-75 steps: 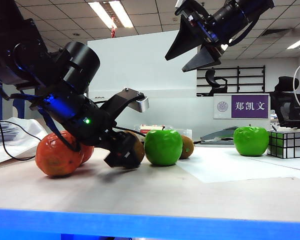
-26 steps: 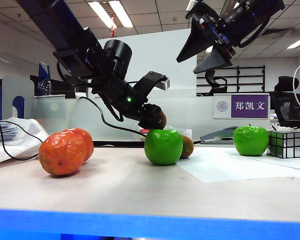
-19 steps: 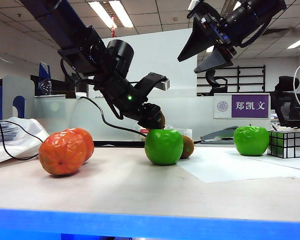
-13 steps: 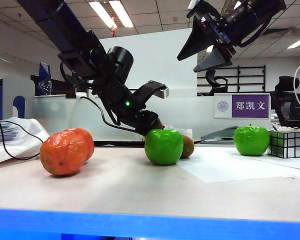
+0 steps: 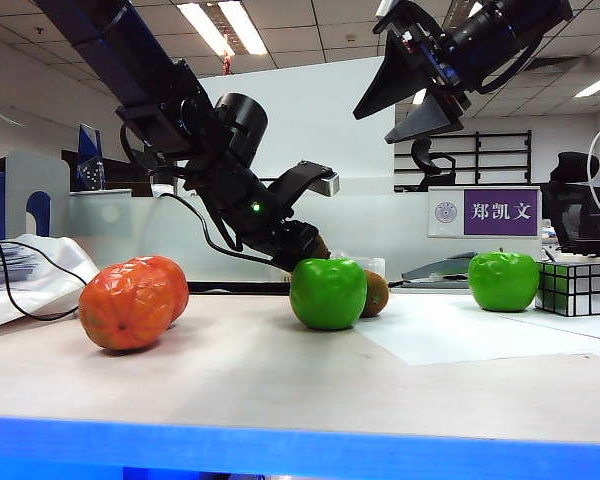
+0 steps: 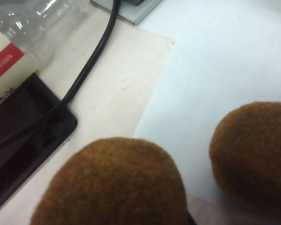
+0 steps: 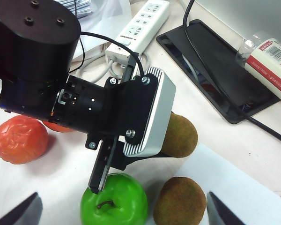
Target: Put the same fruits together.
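My left gripper point(image 5: 302, 242) is shut on a fuzzy brown kiwi point(image 6: 112, 185), low behind a green apple point(image 5: 327, 293). The held kiwi point(image 7: 180, 133) hangs close to a second kiwi point(image 7: 180, 201), which lies on white paper beside that apple; a small gap shows between the two. The kiwi hides the jaws in the left wrist view. Two glossy oranges point(image 5: 130, 300) lie together at the left. Another green apple point(image 5: 501, 280) stands at the right. High above the middle, my right gripper point(image 5: 420, 85) is open and holds nothing.
A silver mirror cube point(image 5: 573, 288) stands next to the right apple. Behind the fruits are a black pad point(image 7: 215, 70), a cable point(image 6: 91, 61), a plastic bottle point(image 7: 269, 61) and a white power strip point(image 7: 140, 26). White paper point(image 6: 215, 70) covers the table's right part.
My left arm has brought the kiwi from the left of the near green apple to just behind it, next to the other kiwi. The right arm has stayed still.
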Controlling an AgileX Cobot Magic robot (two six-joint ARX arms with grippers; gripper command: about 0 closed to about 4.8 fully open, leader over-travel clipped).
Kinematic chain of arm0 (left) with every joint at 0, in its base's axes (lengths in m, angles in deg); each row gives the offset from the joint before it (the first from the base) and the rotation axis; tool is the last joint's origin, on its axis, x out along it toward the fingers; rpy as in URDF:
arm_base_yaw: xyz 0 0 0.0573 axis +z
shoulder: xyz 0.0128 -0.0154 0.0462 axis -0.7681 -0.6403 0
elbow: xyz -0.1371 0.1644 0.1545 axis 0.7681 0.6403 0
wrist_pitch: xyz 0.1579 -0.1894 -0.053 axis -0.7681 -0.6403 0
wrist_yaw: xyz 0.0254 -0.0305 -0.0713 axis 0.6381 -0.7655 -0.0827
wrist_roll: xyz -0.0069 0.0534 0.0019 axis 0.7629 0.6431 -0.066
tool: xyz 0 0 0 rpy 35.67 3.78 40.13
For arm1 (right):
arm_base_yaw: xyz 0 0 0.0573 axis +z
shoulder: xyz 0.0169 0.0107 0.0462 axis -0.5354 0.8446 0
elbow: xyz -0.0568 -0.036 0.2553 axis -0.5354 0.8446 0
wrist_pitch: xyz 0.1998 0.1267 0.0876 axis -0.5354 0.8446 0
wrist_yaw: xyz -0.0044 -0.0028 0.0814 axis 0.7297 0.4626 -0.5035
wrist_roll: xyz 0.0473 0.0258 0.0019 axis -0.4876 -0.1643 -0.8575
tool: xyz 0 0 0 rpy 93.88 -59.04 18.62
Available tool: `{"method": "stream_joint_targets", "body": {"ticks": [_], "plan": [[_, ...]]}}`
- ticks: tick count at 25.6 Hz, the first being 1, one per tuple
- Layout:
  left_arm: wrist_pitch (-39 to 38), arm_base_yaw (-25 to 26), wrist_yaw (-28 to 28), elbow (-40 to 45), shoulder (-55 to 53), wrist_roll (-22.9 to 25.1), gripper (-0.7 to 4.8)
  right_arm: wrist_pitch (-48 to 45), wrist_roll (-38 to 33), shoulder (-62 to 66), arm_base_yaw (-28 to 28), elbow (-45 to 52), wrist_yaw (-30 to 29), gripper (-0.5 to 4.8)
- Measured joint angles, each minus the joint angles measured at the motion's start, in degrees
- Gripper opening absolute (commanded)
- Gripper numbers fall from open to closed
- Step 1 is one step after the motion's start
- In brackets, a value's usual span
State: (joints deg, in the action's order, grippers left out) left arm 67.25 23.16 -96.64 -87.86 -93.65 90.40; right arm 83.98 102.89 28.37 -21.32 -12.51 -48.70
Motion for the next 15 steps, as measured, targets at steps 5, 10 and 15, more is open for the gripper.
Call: {"method": "stream_joint_targets", "body": {"ticks": [5,10,15], "plan": [[0.0,0.0,-0.9,0.0,0.0,0.2,3.2,0.0,0.0,0.0,0.0,0.0,0.0,4.79],[0.1,0.0,-0.9,0.0,0.0,0.2,3.41,-0.1,0.0,0.4,0.0,0.0,-0.1,4.79],[0.1,0.0,0.2,0.0,1.4,0.0,4.31,-0.9,0.0,3.8,-0.1,-0.1,-0.2,4.79]]}}
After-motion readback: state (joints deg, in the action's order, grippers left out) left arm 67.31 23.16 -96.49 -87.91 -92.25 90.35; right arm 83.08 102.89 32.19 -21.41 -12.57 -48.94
